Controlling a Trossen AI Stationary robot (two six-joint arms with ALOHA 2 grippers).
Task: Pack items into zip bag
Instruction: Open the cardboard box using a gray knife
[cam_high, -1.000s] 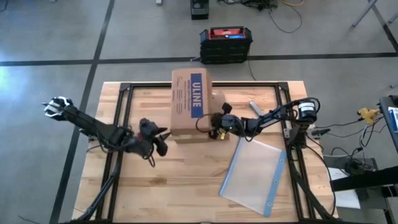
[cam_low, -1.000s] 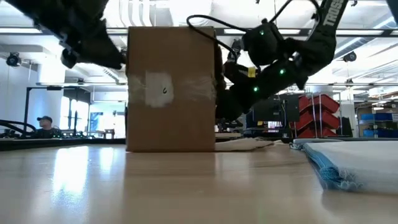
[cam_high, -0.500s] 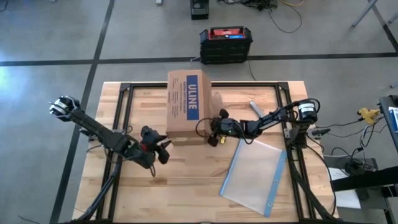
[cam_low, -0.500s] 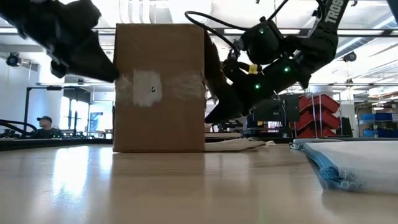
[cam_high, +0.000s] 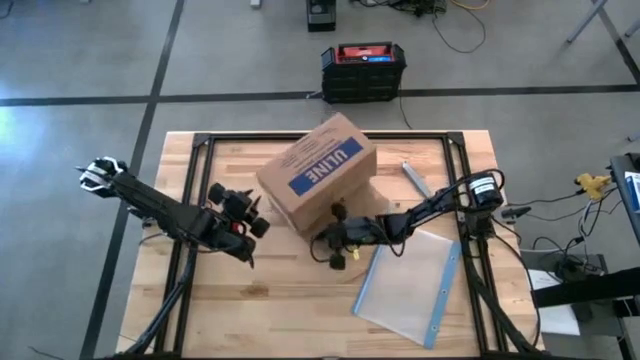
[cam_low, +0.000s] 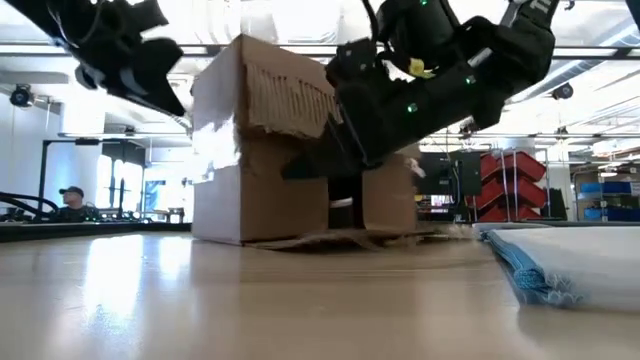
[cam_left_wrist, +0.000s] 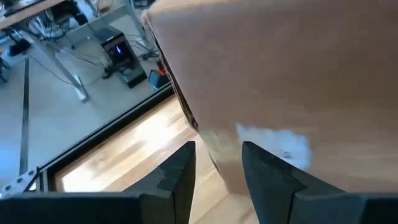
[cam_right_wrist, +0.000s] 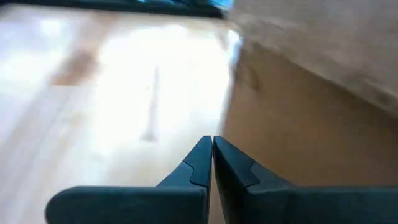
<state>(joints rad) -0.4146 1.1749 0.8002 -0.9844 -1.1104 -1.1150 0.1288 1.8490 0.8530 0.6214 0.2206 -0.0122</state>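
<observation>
The ULINE cardboard box (cam_high: 318, 175) sits skewed near the middle of the wooden surface (cam_high: 290, 300), with one arm on either side of it, and no items are visible anywhere — so this looks like the step of getting at the contents, not yet the packing itself.

The right claw (cam_high: 338, 240) is low beside the box's near corner with its fingers pressed together on nothing; its wrist view shows the two tips meeting, cardboard just beyond them. The left claw (cam_high: 248, 212) hangs near the box's other side, its fingers (cam_left_wrist: 180, 174) partly apart and empty, facing a taped cardboard face (cam_left_wrist: 273, 140).

The zip bag (cam_high: 412, 282) lies flat and clear on the surface toward the right arm's side, well apart from the box, its blue zip strip (cam_high: 440, 290) along the edge nearer the right arm's base. It appears empty.

Next, by my reading, the box has to be opened or tipped so the items come out, and one claw must part its fingers to take hold of something; the bag's mouth will also need lifting open.

Hidden: the box's inside, whether its flaps are loose, and whether the right claw actually touches the cardboard. In the low view the box looks tilted with a torn upper edge — hard to confirm.
</observation>
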